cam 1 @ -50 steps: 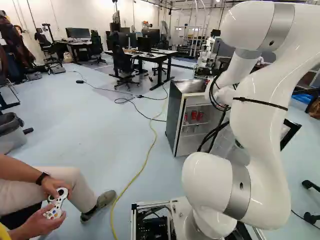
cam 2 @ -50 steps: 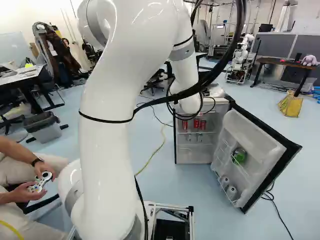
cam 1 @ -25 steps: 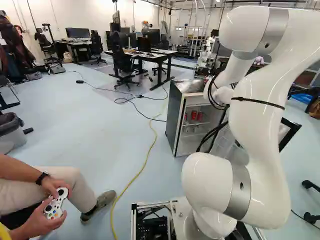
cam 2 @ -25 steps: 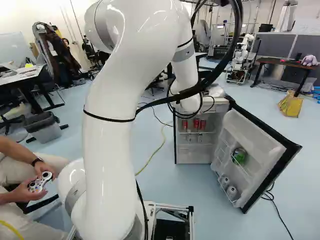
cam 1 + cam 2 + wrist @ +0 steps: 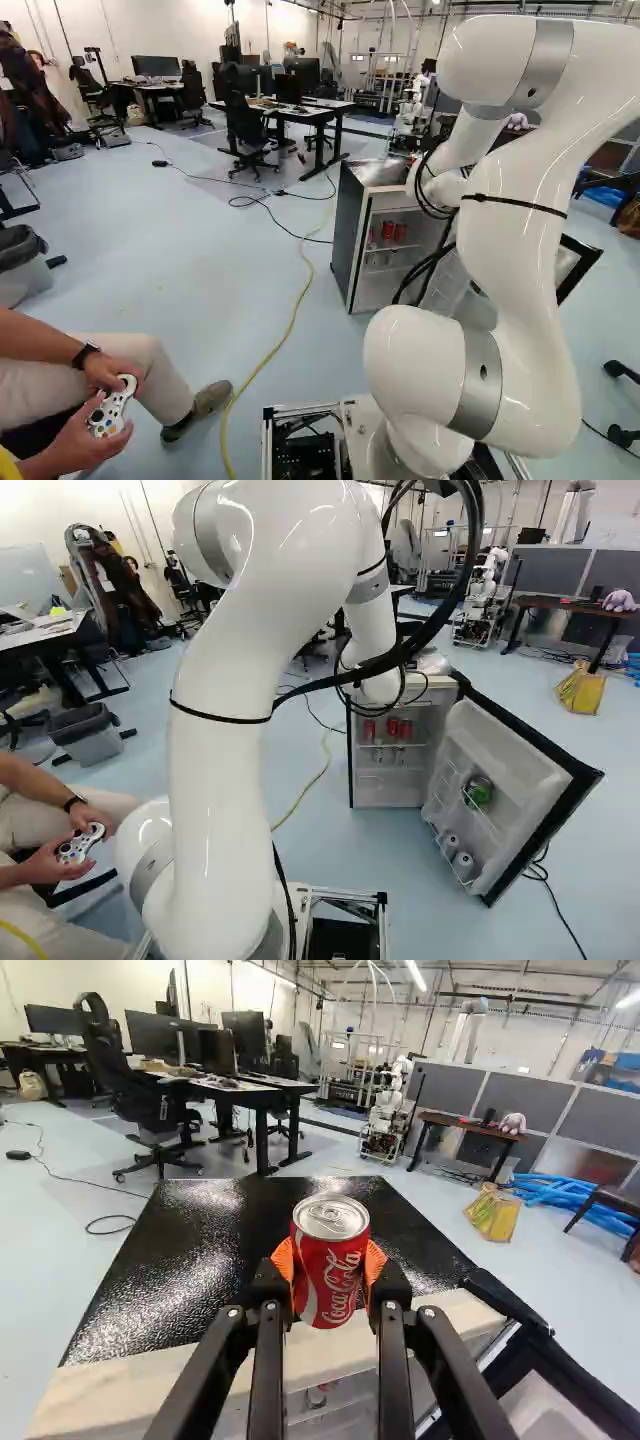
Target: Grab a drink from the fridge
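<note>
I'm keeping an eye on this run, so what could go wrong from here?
The can is pinched between both orange pads of the end effector; if that grip is weak, it might slip out.

The fridge top looks close to the can, so lowering could knock it against the edge.

The arm's loose black cables cross in front of the fridge in the left base view and might snag the open door.
</note>
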Controlling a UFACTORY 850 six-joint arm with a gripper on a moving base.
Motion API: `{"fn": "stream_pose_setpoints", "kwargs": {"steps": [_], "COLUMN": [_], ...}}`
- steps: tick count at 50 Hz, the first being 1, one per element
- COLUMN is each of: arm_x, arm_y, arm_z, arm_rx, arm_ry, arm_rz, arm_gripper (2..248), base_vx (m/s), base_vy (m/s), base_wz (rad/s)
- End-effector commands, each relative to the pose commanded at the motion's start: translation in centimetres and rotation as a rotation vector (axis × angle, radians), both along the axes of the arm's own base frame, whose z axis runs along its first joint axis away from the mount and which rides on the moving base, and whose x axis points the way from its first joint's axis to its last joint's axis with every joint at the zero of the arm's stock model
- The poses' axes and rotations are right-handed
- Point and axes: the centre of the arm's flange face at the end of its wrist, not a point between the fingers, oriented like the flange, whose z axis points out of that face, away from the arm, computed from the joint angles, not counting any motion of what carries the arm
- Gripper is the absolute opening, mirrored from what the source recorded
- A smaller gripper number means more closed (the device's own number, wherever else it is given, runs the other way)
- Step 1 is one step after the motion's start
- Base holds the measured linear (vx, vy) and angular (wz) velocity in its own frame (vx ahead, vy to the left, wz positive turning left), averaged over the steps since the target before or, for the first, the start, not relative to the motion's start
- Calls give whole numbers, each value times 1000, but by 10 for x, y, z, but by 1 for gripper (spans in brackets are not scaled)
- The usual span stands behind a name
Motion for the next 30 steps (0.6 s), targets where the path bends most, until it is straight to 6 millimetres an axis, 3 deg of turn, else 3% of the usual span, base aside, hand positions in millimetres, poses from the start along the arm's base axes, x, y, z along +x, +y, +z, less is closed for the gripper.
{"fn": "stream_pose_setpoints", "kwargs": {"steps": [30], "arm_x": [0], "arm_y": [0], "arm_z": [0], "arm_rx": [65], "arm_ry": [-17], "arm_rz": [-11], "arm_gripper": [88], "base_vx": [0], "base_vy": [0], "base_wz": [0]}}
